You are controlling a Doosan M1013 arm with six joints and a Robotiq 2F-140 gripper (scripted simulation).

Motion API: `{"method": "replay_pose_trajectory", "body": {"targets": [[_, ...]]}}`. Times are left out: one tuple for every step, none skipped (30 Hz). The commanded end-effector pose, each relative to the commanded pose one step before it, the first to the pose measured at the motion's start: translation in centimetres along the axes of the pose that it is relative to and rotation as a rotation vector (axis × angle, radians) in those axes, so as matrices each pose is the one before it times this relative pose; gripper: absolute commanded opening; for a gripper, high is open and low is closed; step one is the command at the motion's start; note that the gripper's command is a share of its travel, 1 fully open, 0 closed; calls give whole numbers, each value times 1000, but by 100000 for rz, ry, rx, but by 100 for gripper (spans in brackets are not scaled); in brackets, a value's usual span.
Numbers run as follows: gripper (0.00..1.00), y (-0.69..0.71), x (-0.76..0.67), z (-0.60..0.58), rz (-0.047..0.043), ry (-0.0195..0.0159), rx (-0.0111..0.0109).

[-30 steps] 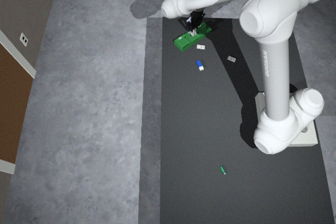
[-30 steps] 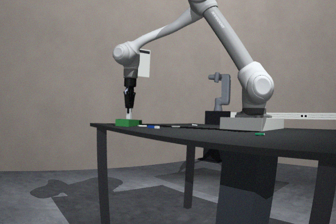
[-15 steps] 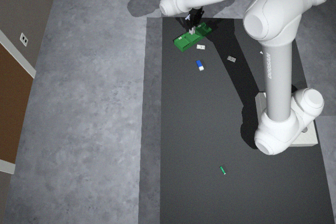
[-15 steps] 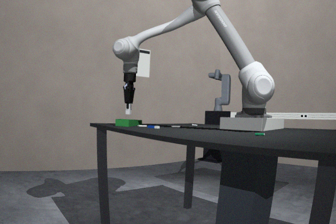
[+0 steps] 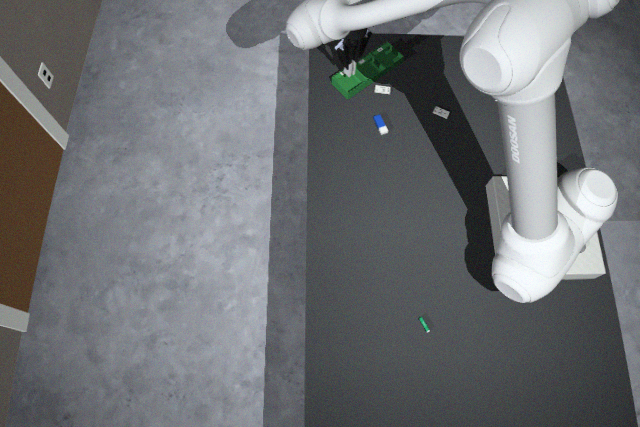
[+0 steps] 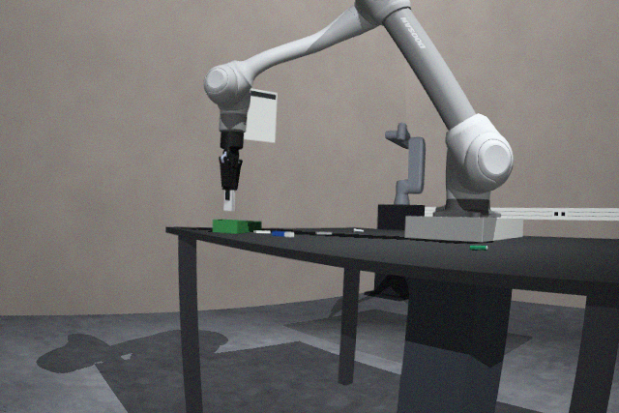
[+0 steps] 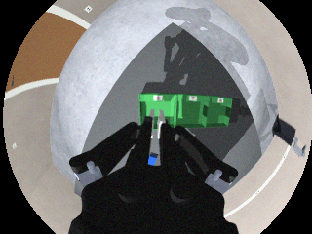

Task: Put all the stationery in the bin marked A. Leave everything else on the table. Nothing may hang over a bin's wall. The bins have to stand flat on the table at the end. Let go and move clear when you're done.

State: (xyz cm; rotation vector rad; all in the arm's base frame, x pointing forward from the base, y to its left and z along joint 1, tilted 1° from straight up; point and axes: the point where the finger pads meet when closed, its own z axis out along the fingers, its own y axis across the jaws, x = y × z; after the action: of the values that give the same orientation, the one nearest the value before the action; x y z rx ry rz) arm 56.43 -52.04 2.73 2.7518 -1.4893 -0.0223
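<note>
My gripper (image 5: 349,69) (image 6: 228,207) (image 7: 156,116) is shut with nothing visible between its light tips, above the left green bin (image 5: 351,85) (image 6: 227,226) (image 7: 145,108). The middle bin (image 7: 190,116) and the bin marked A (image 5: 391,56) (image 7: 220,117) join on its right; their contents are unclear. A blue-and-white eraser (image 5: 381,124) (image 6: 282,233) (image 7: 152,160) lies on the table. A small green rod (image 5: 423,324) (image 6: 478,247) with a light tip lies far from the bins. A white tile (image 5: 382,89) (image 6: 261,231) lies beside the bins, a grey tile (image 5: 440,112) (image 6: 323,232) farther off.
Another small white thing (image 6: 358,229) lies farther back on the table; the arm seems to hide it in the top view. The arm's pale base block (image 5: 497,205) (image 6: 442,227) stands on the table. The bins are near the table's far-left corner, and the arm's shadow crosses them.
</note>
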Motion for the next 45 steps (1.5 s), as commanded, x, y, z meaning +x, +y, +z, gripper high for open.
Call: {"method": "replay_pose_trajectory", "body": {"targets": [[15, -30, 64, 162, 71, 139, 50], [15, 0, 0, 264, 0, -1, 0], [15, 0, -1, 266, 0, -1, 0], [15, 0, 0, 267, 0, 0, 0], [15, 0, 0, 267, 0, 0, 0], [15, 0, 0, 267, 0, 0, 0], [15, 0, 0, 267, 0, 0, 0], [15, 0, 0, 267, 0, 0, 0], [15, 0, 0, 267, 0, 0, 0], [15, 0, 0, 267, 0, 0, 0], [15, 0, 0, 267, 0, 0, 0], [15, 0, 0, 267, 0, 0, 0], [15, 0, 0, 267, 0, 0, 0], [15, 0, 0, 267, 0, 0, 0], [15, 0, 0, 267, 0, 0, 0], [15, 0, 0, 0, 0, 0, 0], [15, 0, 0, 0, 0, 0, 0], [15, 0, 1, 270, 0, 2, 0], [15, 0, -1, 264, 0, -1, 0], [15, 0, -1, 266, 0, 0, 0], [15, 0, 0, 267, 0, 0, 0], [15, 0, 0, 174, 0, 0, 0], [15, 0, 1, 3, 0, 1, 0], [15, 0, 0, 2, 0, 1, 0], [15, 0, 0, 1, 0, 0, 0], [15, -1, 3, -2, 1, -4, 1], [15, -1, 2, -4, 0, 10, 2], [15, 0, -1, 0, 0, -4, -1], [15, 2, -4, 7, -1, -2, -2], [15, 0, 0, 0, 0, 0, 0], [15, -1, 2, -6, 1, 6, 2], [15, 1, -2, 3, -1, -4, -2], [15, 0, 0, 0, 0, 0, 0], [15, 0, 0, 0, 0, 0, 0], [15, 0, 0, -2, 0, 2, 0], [15, 0, 0, 0, 0, 0, 0], [15, 0, 0, -1, 0, 1, 0], [15, 0, 0, 0, 0, 1, 0], [15, 0, 0, 0, 0, 0, 0], [15, 0, 0, 0, 0, 1, 0], [15, 0, 0, 0, 0, 0, 0], [15, 0, 0, 0, 0, 0, 0], [15, 0, 0, 0, 0, 0, 0], [15, 0, 0, 0, 0, 0, 0], [15, 0, 0, 0, 0, 0, 0]]}}
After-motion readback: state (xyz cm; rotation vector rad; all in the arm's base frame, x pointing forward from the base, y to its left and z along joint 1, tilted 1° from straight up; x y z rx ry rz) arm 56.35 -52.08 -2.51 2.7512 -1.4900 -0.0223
